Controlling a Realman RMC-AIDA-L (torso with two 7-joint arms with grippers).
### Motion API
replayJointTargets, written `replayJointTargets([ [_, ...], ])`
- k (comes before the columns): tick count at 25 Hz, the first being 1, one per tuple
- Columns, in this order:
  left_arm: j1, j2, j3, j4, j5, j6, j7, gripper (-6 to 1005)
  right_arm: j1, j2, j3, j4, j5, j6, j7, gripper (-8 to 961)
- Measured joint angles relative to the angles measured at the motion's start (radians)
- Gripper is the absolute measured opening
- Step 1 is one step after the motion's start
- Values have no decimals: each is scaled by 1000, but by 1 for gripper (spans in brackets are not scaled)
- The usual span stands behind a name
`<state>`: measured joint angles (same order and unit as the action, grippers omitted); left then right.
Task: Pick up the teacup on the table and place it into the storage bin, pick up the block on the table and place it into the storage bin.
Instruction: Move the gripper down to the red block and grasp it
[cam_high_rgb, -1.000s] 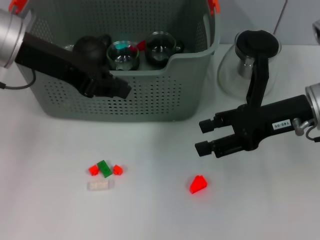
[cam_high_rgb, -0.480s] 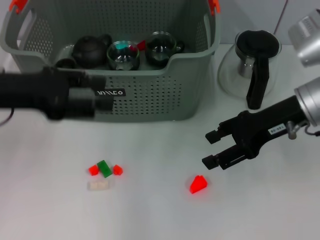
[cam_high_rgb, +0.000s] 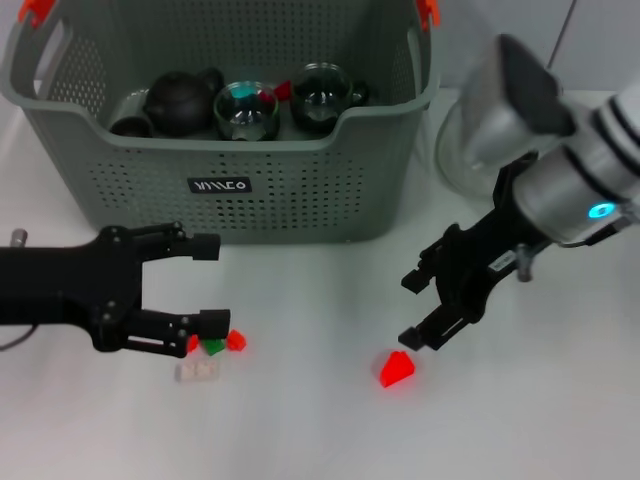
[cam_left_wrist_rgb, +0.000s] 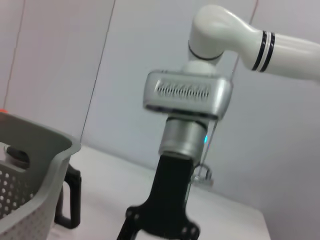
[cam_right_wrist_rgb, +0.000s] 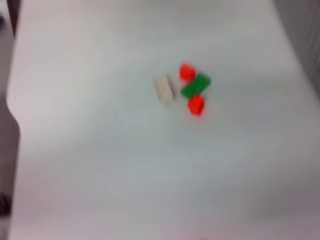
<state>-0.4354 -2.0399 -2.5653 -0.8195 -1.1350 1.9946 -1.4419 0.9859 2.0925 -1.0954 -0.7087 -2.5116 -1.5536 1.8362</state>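
The grey-green storage bin (cam_high_rgb: 300, 190) stands at the back of the table and holds two glass teacups (cam_high_rgb: 247, 108) (cam_high_rgb: 320, 95) beside a dark teapot (cam_high_rgb: 180, 100). On the white table lies a lone red block (cam_high_rgb: 396, 368). To its left is a small cluster: a green block (cam_high_rgb: 212, 346), two red ones (cam_high_rgb: 236, 340) and a white one (cam_high_rgb: 197, 371). The right wrist view shows the same green (cam_right_wrist_rgb: 196, 85) and white (cam_right_wrist_rgb: 163, 90) blocks. My left gripper (cam_high_rgb: 210, 284) is open, its lower finger above the cluster's edge. My right gripper (cam_high_rgb: 410, 309) is open just above the lone red block.
A glass pitcher (cam_high_rgb: 455, 150) with a black handle (cam_left_wrist_rgb: 70, 200) stands right of the bin, partly hidden behind my right arm (cam_left_wrist_rgb: 187, 95). The bin's rim corner (cam_left_wrist_rgb: 45, 145) shows in the left wrist view. Bare table lies in front of the blocks.
My left arm swung from the bin's front to above the block cluster. My right gripper tilted and came down closer to the lone red block.
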Motion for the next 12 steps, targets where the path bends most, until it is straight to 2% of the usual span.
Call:
replayJointTargets([
  [5, 8, 6, -7, 76, 0, -1, 53, 952, 45, 11, -156, 7, -10, 46, 62, 824],
  [12, 16, -1, 0, 86, 9, -8, 105, 952, 66, 14, -313, -4, 28, 66, 115, 822],
])
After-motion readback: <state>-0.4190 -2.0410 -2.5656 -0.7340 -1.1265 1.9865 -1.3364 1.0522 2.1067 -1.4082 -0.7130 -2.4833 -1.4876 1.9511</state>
